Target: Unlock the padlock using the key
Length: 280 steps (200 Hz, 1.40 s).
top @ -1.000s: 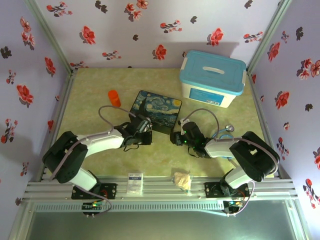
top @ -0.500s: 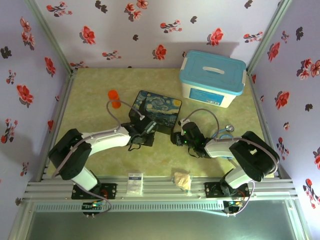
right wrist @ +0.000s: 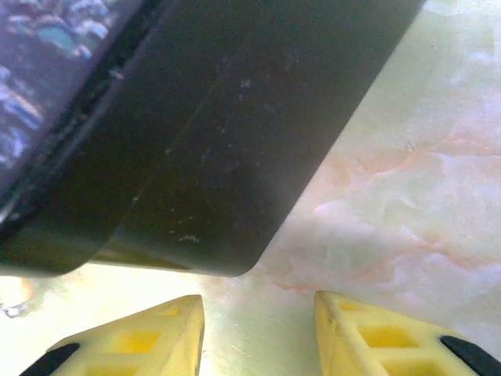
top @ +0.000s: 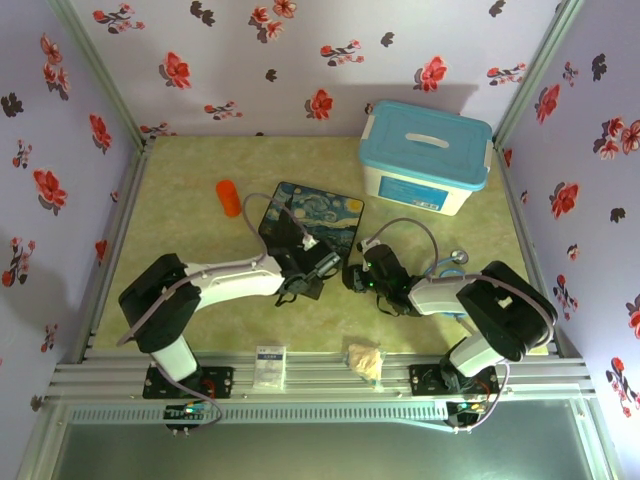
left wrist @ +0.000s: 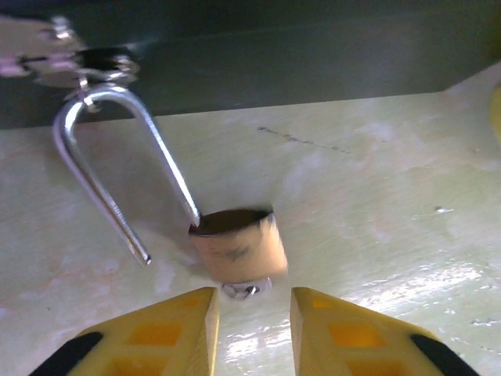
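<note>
From above, the scene is lit evenly and softly; only a faint shadow is cast on the wall behind the blue-lidded bin (top: 425,155). In the left wrist view the padlock (left wrist: 239,247) body is smeared by blur, while its shackle (left wrist: 168,163) is rendered sharper, with bright highlights. Glare is spread over the table (left wrist: 376,266) there. In the right wrist view the dark box (right wrist: 235,133) is out of focus and the lower left corner is washed out.
</note>
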Tool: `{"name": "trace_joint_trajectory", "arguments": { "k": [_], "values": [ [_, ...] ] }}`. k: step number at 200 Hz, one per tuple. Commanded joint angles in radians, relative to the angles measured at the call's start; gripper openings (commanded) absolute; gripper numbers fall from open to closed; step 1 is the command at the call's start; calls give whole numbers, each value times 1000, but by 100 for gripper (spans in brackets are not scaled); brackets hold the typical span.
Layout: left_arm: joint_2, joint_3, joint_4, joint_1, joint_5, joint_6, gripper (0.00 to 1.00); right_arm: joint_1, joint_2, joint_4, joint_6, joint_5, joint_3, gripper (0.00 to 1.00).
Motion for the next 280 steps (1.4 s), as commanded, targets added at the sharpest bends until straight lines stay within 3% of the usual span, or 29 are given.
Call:
{"name": "trace_joint_trajectory", "arguments": {
  "k": [1,45,73,89,97,108,112,115,134,157,196,231,280],
  "values": [
    [23,21,-41,-14,-39,-8,30,3,10,-1,12,22,3,40],
    [7,15,-27,-18,-39,-4,32,4,6,5,12,25,-6,40],
    [-85,-34,29,-11,-32,1,42,4,-74,32,30,-9,-44,44],
    [-173,-88,99,17,19,0,49,4,-142,62,63,-45,-76,58],
    [-222,-123,146,38,54,4,62,5,-176,77,92,-59,-94,76],
    [-294,-173,208,76,113,8,78,8,-219,93,117,-85,-113,88],
    [-319,-193,239,90,137,9,89,11,-236,94,123,-92,-118,98],
    [-339,-208,258,102,158,13,96,13,-248,94,126,-98,-122,99],
    [-448,-293,371,180,260,3,100,53,-329,52,139,-70,-129,100],
    [-531,-328,387,290,306,4,100,152,-389,-34,119,26,-94,99],
    [-504,-258,344,440,376,58,100,233,-226,35,195,51,4,85],
    [-490,-261,395,463,404,27,100,250,-8,108,253,124,92,67],
    [-509,-317,394,463,413,5,100,232,113,175,311,183,105,66]
  ]
}}
